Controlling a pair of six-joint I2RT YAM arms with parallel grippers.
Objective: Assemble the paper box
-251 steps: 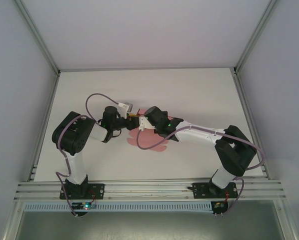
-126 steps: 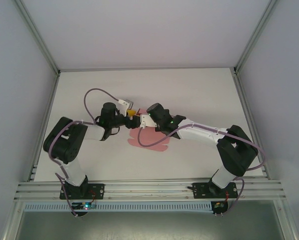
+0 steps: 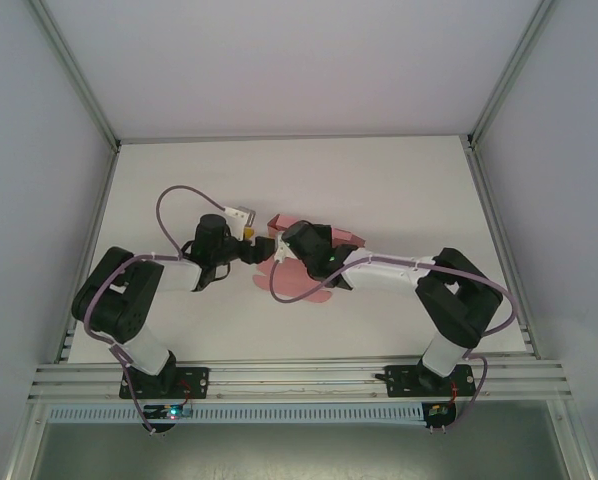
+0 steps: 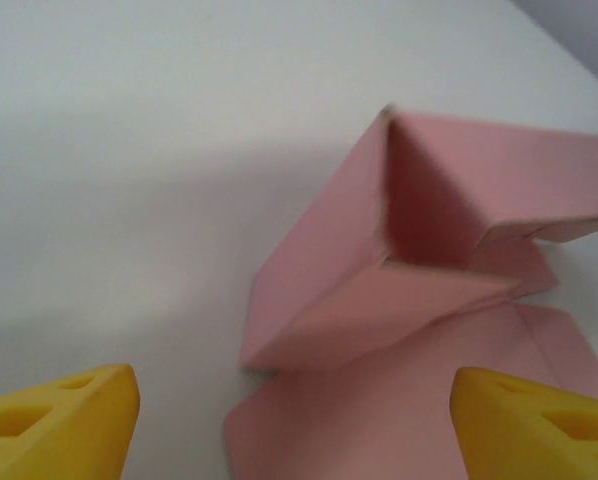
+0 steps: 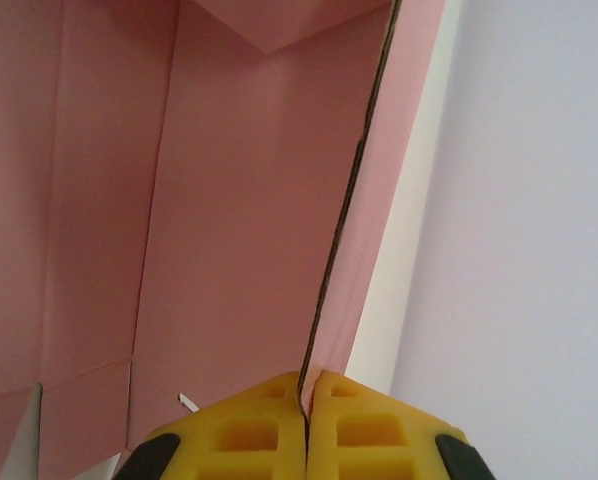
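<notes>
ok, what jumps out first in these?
The pink paper box, half folded at the middle of the white table, one panel standing up. The right gripper is shut on a pink edge of it; the left gripper is open, facing the raised fold.

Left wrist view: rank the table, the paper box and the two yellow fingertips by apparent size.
1. table
2. paper box
3. yellow fingertips: the two look alike, and closeness to the camera enlarges them, so they are not ranked against each other.
</notes>
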